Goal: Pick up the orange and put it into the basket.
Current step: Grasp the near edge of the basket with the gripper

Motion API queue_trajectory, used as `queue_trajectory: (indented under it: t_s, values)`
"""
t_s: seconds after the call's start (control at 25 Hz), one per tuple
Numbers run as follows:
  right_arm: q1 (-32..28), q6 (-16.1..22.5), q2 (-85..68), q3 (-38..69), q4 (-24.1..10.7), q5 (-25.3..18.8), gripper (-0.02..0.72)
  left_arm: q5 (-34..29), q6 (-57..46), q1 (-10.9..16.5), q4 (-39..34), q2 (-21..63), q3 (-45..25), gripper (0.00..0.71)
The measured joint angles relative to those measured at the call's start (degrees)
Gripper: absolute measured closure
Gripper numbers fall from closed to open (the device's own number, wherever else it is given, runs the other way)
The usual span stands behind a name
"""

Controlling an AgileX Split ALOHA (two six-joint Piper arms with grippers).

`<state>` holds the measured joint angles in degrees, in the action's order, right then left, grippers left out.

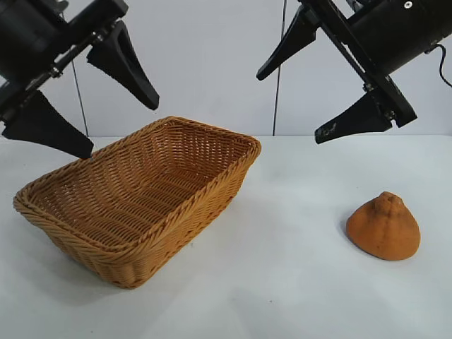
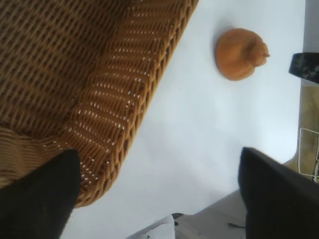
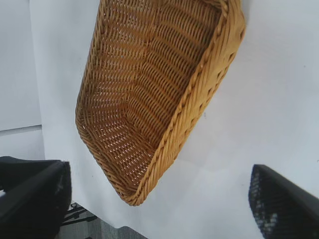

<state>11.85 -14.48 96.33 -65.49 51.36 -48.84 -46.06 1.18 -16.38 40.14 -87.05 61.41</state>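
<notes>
White table, pale wall behind with a thin vertical seam.

Left arm: enters at the upper left of the exterior view, raised clear of the table. Left gripper points down and toward the middle of the table, fingers spread wide, nothing between them. Lower fingertip hangs above the basket's far left rim; upper finger sits higher, over the basket's far side. No contact with the basket visible. Left wrist view: gripper with both fingertips wide apart, basket corner under one of them, bare table between.

Right arm: enters at the upper right of the exterior view, also raised. Right gripper spread wide, empty, angled down and toward the table's middle. One fingertip near the wall seam, the other lower and further right. Right wrist view: gripper fingertips wide apart, most of the basket in sight beyond them.

Basket: tan wicker, rectangular, on the left half of the table, long axis running from near left to far middle. Inside shows only weave.

Orange: on the table toward the right edge, resting on its broad base, knob on top. Well apart from the basket, bare table between. Lies below and to the right of the right gripper, well apart, untouched. Left wrist view shows it past the basket's rim, a dark fingertip of the other gripper just beyond it. Not in sight in the right wrist view.
</notes>
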Motion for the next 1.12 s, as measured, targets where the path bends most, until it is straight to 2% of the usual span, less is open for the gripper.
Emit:
queue_trajectory:
  t_s: [0.16, 0.28, 0.48, 0.64, 0.8, 1.12]
  values:
    - [0.0, 0.0, 0.0, 0.0, -0.06, 0.0, 0.042, -1.42, -13.84, -0.21, -7.59, 5.38, 0.0, 0.098]
    - [0.0, 0.0, 0.0, 0.0, -0.06, 0.02, 0.042, -1.4, -27.29, -1.6, -15.33, 8.22, 0.0, 0.098]
    - [0.0, 0.0, 0.0, 0.0, -0.11, 0.02, 0.042, -1.4, -48.55, -4.25, -29.21, 8.82, 0.0, 0.098]
    - [0.0, 0.0, 0.0, 0.0, -0.11, 0.02, 0.042, -1.4, -61.7, -4.5, -36.19, 8.57, 0.0, 0.098]
    - [0.0, 0.0, 0.0, 0.0, -0.17, 0.02, 0.042, -1.51, -65.59, -4.5, -37.47, 5.75, 0.0, 0.098]
    - [0.0, 0.0, 0.0, 0.0, -0.21, 0.07, 0.042, -1.4, -65.82, -4.5, -35.98, -2.96, 0.0, 0.098]
